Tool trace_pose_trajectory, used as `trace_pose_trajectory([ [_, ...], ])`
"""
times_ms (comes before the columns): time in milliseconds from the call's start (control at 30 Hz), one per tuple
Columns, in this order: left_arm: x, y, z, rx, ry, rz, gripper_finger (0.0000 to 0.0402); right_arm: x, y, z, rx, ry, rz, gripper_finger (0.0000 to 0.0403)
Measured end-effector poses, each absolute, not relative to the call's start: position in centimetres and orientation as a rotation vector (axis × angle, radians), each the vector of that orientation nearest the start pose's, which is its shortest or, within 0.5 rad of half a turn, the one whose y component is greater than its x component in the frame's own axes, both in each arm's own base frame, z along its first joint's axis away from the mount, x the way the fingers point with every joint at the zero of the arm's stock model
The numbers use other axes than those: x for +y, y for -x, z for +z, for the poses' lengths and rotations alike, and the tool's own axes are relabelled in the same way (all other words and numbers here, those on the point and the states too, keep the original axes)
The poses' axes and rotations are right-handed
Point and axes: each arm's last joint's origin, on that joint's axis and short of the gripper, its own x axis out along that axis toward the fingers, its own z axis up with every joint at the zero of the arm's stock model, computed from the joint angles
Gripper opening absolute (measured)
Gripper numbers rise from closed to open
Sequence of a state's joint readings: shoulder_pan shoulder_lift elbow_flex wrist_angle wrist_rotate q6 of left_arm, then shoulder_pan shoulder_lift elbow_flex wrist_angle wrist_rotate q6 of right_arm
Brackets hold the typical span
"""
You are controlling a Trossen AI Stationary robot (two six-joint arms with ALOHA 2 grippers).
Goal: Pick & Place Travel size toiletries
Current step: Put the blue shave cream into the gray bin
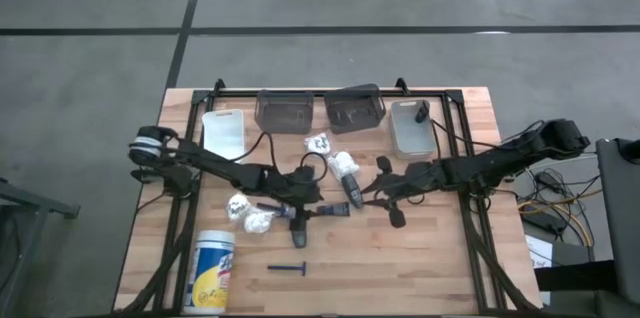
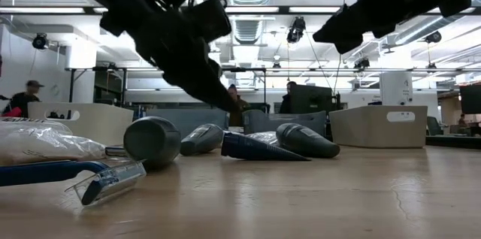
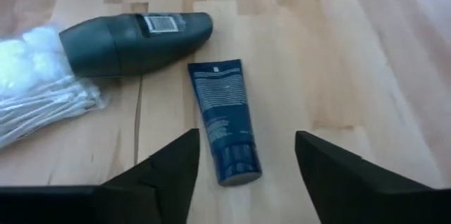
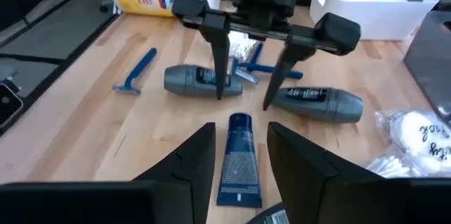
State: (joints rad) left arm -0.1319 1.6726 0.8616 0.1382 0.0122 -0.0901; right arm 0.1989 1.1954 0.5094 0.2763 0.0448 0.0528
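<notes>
A dark blue tube [image 3: 224, 122] lies flat on the table beside a dark grey oblong tube [image 3: 134, 37]. A second grey tube [image 4: 201, 81] lies nearby. My left gripper [image 3: 246, 139] is open and points down just above the blue tube's cap end, one finger on each side of it. My right gripper [image 4: 241, 129] is also open. It hovers over the tube's other end, facing the left gripper [image 4: 246, 101]. White packets [image 1: 343, 163] and a thin blue razor [image 1: 290, 269] rest on the wood.
A tall white canister [image 1: 212, 268] lies near the near-left corner. A white bin [image 1: 222, 130], two dark clear bins [image 1: 283, 108] and a grey bin [image 1: 410, 126] holding a black piece line the far edge. A bag of cotton swabs [image 3: 35, 97] lies by the grey tube.
</notes>
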Motion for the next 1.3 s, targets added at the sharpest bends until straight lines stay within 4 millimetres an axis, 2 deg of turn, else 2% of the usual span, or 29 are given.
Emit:
trace_pose_trajectory([
  [167,-4.6,-33.8,15.6,0.678,0.060,-0.084,0.0267,4.6,-23.7,19.7,0.430,0.003,0.141,0.0115],
  [400,-4.9,-34.4,13.2,0.718,0.068,-0.063,0.0264,4.8,-24.4,19.2,0.421,0.022,0.145,0.0106],
  [600,-4.9,-34.6,12.6,0.718,0.087,-0.015,0.0261,5.0,-25.4,18.7,0.416,0.059,0.154,0.0094],
  [767,-4.8,-34.7,12.4,0.715,0.087,0.011,0.0234,5.1,-26.1,18.2,0.419,0.063,0.154,0.0079],
  [1100,-4.8,-34.7,12.4,0.711,0.099,0.035,0.0130,5.2,-26.6,17.2,0.463,0.060,0.152,0.0051],
  [1300,-4.8,-34.6,13.3,0.694,0.149,0.033,0.0134,5.2,-26.3,17.8,0.443,0.065,0.157,0.0043],
])
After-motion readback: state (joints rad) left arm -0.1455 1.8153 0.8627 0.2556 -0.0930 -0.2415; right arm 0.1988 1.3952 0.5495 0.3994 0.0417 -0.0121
